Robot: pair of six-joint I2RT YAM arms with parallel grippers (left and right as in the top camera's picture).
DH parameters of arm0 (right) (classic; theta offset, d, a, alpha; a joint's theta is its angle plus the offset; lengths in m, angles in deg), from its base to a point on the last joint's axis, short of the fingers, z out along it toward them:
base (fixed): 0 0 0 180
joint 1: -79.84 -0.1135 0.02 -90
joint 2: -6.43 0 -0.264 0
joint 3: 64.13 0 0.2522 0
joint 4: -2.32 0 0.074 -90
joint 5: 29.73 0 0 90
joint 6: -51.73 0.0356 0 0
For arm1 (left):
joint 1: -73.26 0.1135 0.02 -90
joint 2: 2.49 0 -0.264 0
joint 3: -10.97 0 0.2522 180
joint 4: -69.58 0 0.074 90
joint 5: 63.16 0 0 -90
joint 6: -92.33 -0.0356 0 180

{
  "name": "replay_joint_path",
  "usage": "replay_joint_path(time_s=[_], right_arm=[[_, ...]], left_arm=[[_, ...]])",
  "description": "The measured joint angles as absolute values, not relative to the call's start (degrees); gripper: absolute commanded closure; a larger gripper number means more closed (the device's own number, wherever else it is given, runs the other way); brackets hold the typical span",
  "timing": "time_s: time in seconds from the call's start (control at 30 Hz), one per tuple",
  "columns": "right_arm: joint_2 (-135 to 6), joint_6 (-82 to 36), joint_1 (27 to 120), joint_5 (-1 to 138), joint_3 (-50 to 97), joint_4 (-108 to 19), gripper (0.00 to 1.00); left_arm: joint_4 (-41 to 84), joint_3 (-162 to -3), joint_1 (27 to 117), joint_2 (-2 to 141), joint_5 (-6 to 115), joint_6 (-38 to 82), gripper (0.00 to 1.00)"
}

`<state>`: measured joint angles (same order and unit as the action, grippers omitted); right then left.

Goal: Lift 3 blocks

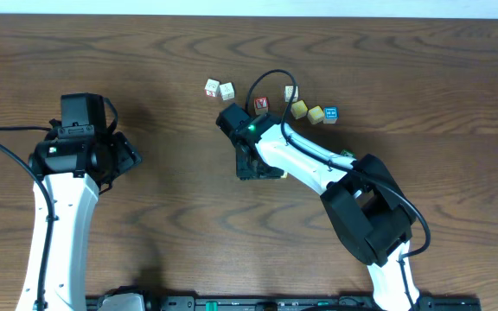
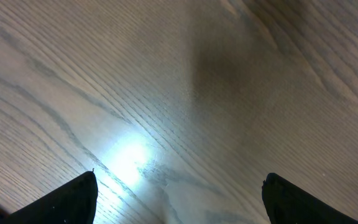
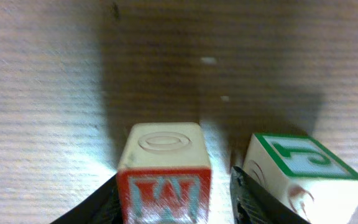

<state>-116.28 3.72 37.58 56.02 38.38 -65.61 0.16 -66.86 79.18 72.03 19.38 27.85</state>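
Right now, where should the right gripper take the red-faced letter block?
Probably by its two flat side faces, coming down over its top. The red-faced letter block sits square on the table, between the fingers of the right gripper. The green-bordered block stands close beside, so keep that finger in the gap.

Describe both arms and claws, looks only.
The left arm and right arm have white link shells and black joint housings. A black cable loops off the right wrist, which also shows a lit green LED. The left claw and right claw have plain black fingers with no visible markings.
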Motion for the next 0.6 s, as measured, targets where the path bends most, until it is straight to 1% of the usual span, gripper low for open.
replay_joint_path(time_s=[0.3, 0.37, 0.4, 0.6], right_arm=[[-116.3, 1.5, 37.6, 56.4, 48.4, -75.1, 0.44], [-116.3, 0.7, 37.8, 56.4, 50.4, -77.4, 0.38], [-116.3, 0.4, 38.0, 56.5, 51.0, -78.1, 0.36], [-116.3, -4.1, 40.7, 56.5, 51.7, -84.5, 0.37]], left_arm=[[0.2, -66.9, 79.2, 72.0, 19.4, 27.9, 0.15], [0.2, -66.9, 79.2, 72.0, 19.4, 27.9, 0.15], [0.1, -66.9, 79.2, 72.0, 19.4, 27.9, 0.15], [0.1, -66.9, 79.2, 72.0, 19.4, 27.9, 0.15]])
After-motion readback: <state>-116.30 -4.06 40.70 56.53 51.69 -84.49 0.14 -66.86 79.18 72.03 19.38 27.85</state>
